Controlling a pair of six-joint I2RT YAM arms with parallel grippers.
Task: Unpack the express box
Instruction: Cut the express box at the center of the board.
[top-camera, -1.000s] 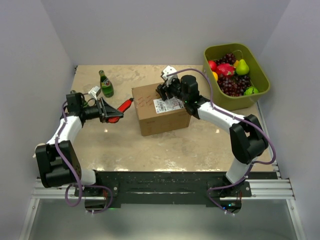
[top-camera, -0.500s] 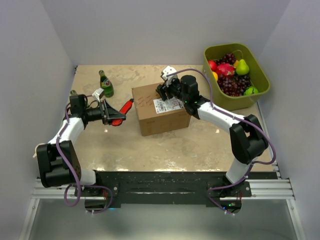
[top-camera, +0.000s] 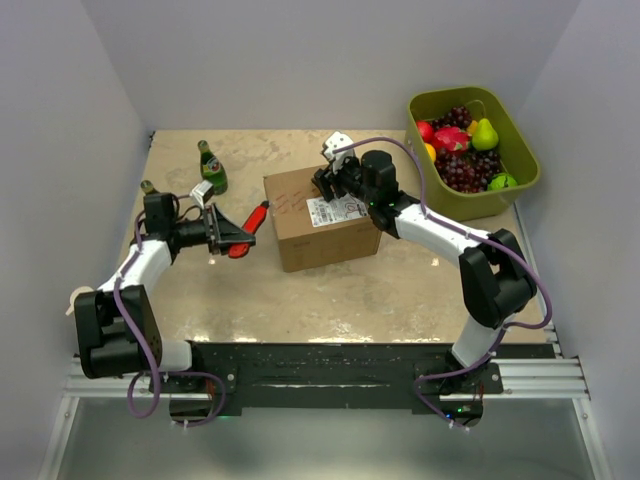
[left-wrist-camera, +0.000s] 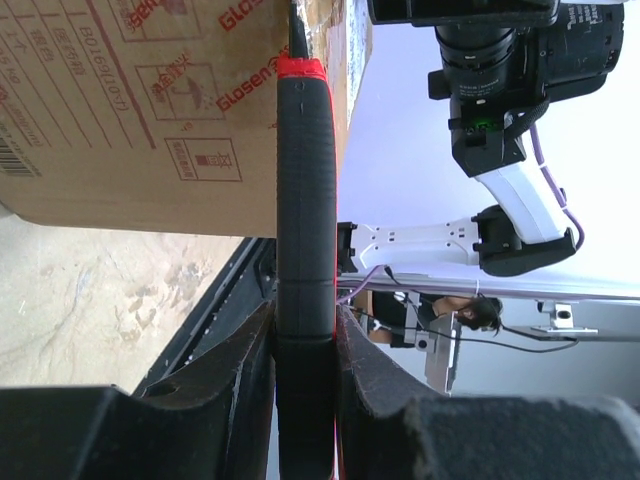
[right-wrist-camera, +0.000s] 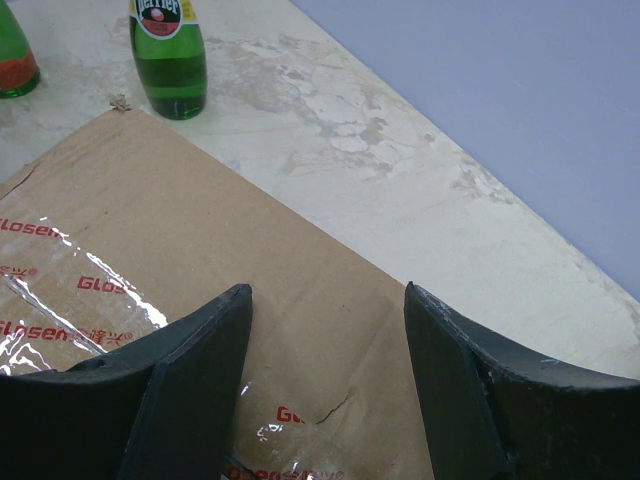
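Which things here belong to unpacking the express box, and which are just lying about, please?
For the job: express box; red-and-black tool, clamped in the left gripper; right gripper, open over the box top.
Lying about: green bottle; second green bottle; olive tub of fruit.

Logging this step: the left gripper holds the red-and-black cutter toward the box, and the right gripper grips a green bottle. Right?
Not quite. The right gripper holds nothing: the right wrist view shows its jaws open over the express box. The left gripper does hold the cutter toward it.
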